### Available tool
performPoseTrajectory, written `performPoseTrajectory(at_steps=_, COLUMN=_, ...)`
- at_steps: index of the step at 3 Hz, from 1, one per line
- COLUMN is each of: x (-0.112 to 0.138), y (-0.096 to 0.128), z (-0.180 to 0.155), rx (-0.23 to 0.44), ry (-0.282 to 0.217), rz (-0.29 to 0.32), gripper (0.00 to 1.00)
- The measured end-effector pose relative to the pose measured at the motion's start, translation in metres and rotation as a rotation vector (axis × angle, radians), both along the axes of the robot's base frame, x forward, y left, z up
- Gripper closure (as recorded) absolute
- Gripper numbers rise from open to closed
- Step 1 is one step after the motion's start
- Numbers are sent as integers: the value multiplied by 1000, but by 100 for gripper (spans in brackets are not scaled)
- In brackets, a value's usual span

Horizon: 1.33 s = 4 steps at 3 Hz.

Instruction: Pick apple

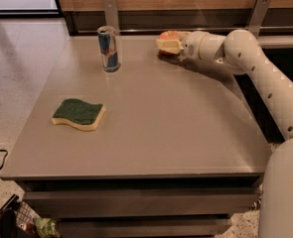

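Observation:
The apple (167,34) is at the far side of the table, right of centre; only its red-orange top and a bit of its underside show. My gripper (170,42) reaches in from the right and is shut on the apple, with a cream finger (168,46) covering its front. The apple sits slightly above the tabletop, with a dark shadow under it. The white arm (245,58) runs from the gripper back to the right edge of the view.
A blue-silver drink can (108,48) stands upright to the left of the apple. A green and yellow sponge (79,114) lies at the near left. The grey table (156,133) backs onto a wooden wall with two metal brackets.

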State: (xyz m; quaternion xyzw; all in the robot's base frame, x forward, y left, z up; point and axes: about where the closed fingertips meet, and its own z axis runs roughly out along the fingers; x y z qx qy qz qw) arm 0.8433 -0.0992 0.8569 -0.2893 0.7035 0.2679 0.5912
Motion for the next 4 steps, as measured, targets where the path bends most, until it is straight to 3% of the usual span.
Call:
performPoseTrajectory(at_steps=1, x=-1, y=-3, z=20, rx=17, ry=-25, rz=14, gripper=100)
performPoseTrajectory(at_steps=2, x=-17, y=-17, z=58, rx=-16, ry=-72, rz=-2, gripper=100)
performPoseTrajectory(at_steps=4, x=-71, y=-20, z=106, rx=-98, ry=-139, rz=-13, gripper=100)
